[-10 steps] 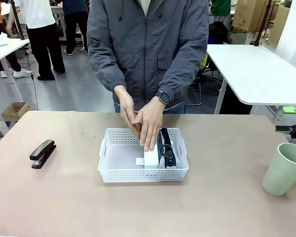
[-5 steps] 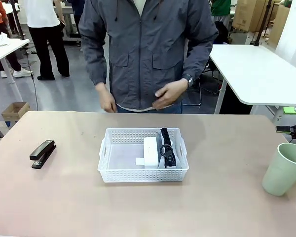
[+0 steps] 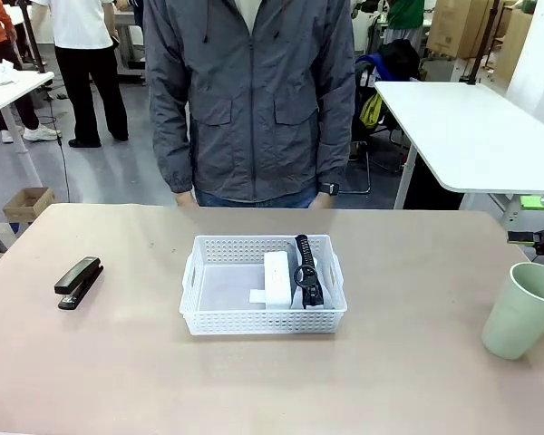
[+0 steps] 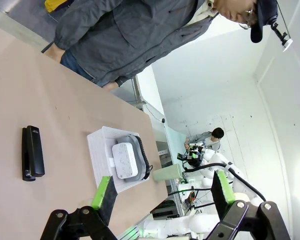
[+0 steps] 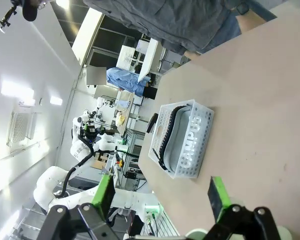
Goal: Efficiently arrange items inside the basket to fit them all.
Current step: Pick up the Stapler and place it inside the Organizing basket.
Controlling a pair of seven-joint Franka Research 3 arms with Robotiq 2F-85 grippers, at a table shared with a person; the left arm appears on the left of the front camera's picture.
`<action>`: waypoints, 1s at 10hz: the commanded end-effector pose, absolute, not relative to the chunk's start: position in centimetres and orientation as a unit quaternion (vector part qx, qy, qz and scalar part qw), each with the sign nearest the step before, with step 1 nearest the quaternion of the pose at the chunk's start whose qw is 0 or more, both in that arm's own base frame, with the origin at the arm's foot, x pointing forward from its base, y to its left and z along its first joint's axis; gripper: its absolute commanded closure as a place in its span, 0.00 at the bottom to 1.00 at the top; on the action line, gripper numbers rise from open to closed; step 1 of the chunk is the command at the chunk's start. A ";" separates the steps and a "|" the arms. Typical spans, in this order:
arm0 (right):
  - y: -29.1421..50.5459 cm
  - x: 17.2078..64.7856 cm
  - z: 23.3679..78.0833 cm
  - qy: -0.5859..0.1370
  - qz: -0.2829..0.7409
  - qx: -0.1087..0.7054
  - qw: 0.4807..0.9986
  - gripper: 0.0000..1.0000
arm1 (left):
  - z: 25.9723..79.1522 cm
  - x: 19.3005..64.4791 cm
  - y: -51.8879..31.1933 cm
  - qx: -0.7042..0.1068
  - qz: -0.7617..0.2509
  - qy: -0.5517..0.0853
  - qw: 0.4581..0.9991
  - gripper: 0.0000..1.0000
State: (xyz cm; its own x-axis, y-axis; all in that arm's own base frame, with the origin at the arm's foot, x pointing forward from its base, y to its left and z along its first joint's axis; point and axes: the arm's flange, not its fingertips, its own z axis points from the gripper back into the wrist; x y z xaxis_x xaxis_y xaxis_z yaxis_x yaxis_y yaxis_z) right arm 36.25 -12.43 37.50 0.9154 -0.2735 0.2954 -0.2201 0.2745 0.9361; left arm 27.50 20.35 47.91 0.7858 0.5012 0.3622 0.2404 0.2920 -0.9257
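The white lattice basket [image 3: 263, 322] sits mid-table. Inside it, in the right half, a small white box [image 3: 277, 279] lies beside the grey pouch with its black strap [image 3: 306, 272]. The black stapler [image 3: 79, 281] lies on the table far to the left, and the pale green cup [image 3: 523, 310] stands at the far right. My left gripper [image 4: 163, 192] is open and empty, well back from the basket [image 4: 97, 150], the white box [image 4: 126, 160] and the stapler [image 4: 32, 152]. My right gripper [image 5: 161, 196] is also open and empty, away from the basket [image 5: 195, 135].
A person in a grey jacket [image 3: 249, 100] stands at the far edge with both hands down by the table edge. The basket's left half holds nothing. Bare tabletop [image 3: 272, 381] lies between me and the basket. Another white table [image 3: 471, 136] stands behind at the right.
The person's hands have lifted off the white box in the basket and dropped to their sides. The box, pouch, stapler and cup have stayed put.
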 end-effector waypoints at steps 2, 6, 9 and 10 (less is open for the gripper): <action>-12.3 36.2 37.8 -0.204 -0.026 0.599 0.774 0.00 | 48.1 27.6 20.3 -0.593 0.083 -0.324 0.733 0.00; -12.3 36.2 37.8 -0.204 -0.026 0.599 0.774 0.00 | 47.7 26.1 21.4 -0.593 0.077 -0.284 0.750 0.00; -12.3 36.2 37.8 -0.204 -0.026 0.599 0.774 0.00 | 51.0 25.7 16.9 -0.403 0.051 -0.265 0.875 0.00; -12.3 36.2 37.8 -0.204 -0.026 0.599 0.774 0.00 | 51.8 26.8 14.9 -0.340 0.024 -0.247 0.907 0.00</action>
State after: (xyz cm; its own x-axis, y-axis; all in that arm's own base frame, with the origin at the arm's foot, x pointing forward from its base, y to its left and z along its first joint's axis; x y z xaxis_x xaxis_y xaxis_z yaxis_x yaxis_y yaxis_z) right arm 36.24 -12.43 37.47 0.9156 -0.2737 0.2947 -0.2192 0.2747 0.9362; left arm 26.14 17.85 51.28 0.8375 0.3057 0.4529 0.1433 0.6769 -0.7219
